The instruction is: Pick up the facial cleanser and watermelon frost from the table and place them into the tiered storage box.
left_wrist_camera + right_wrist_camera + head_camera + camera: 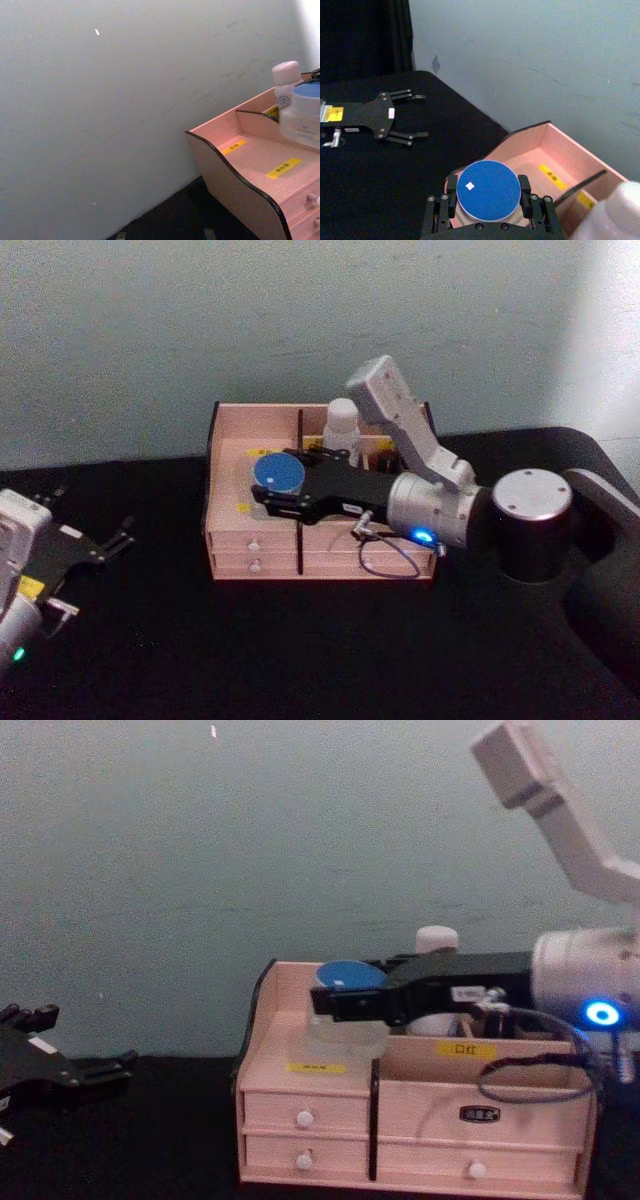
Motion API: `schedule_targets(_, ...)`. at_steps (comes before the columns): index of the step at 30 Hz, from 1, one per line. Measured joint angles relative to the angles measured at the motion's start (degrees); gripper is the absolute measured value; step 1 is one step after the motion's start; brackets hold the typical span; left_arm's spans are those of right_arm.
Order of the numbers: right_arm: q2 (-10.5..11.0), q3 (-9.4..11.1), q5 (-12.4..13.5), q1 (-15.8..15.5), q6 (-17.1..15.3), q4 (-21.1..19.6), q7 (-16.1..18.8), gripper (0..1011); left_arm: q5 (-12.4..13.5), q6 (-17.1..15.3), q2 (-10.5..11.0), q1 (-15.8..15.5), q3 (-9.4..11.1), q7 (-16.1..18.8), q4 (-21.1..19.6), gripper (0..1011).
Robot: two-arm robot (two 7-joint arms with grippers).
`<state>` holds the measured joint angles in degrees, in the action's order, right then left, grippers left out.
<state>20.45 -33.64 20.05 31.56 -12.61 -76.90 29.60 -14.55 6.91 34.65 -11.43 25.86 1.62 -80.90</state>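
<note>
Standing in the pale pink wooden tiered storage box point(232, 440), head view, the tall white facial cleanser bottle point(341, 423) is done. Right wrist view: the right gripper point(488, 186) clasps the squat blue-lidded watermelon frost jar point(485, 197); the left gripper point(417, 115) hovers spread, empty, over the black table point(380, 175). Chest view: jar over the front-left compartment point(290, 1040), unreleased

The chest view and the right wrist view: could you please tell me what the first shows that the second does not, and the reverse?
The chest view adds the tiered storage box's white-knobbed drawers and the watermelon frost's clear body from the side. The right wrist view adds the jar's blue lid from above, with a small white mark, and fingers on either side of it. Both show the right gripper shut on the jar at the box's front left compartment, the facial cleanser behind it, and the left gripper open to the box's left over the black table.
</note>
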Motion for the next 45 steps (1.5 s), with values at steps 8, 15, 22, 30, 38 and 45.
schedule_targets(8, -3.34, -0.94, -1.54, 2.87, -1.62, 3.95, -1.23, 712, 0.0, 0.0, 0.0, 0.0, 0.0, 0.0, 0.0, 1001)
schedule_targets(15, -5.76, -1.01, -2.45, 4.73, -2.6, 7.15, -2.08, 712, 0.0, 0.0, 0.0, 0.0, 0.0, 0.0, 0.0, 1001)
schedule_targets(22, -7.63, -0.62, -2.84, 6.1, -3.2, 10.71, -2.29, 712, 0.0, 0.0, 0.0, 0.0, 0.0, 0.0, 0.0, 1001)
schedule_targets(30, -9.0, -0.18, -3.27, 6.94, -3.56, 13.78, -2.39, 712, 0.0, 0.0, 0.0, 0.0, 0.0, 0.0, 0.0, 1001)
schedule_targets(38, -9.56, 0.51, -3.48, 7.02, -3.59, 15.14, -2.26, 712, 0.0, 0.0, 0.0, 0.0, 0.0, 0.0, 0.0, 1001)
schedule_targets(45, -9.67, 0.81, -3.48, 7.01, -3.62, 15.36, -2.26, 712, 0.0, 0.0, 0.0, 0.0, 0.0, 0.0, 0.0, 1001)
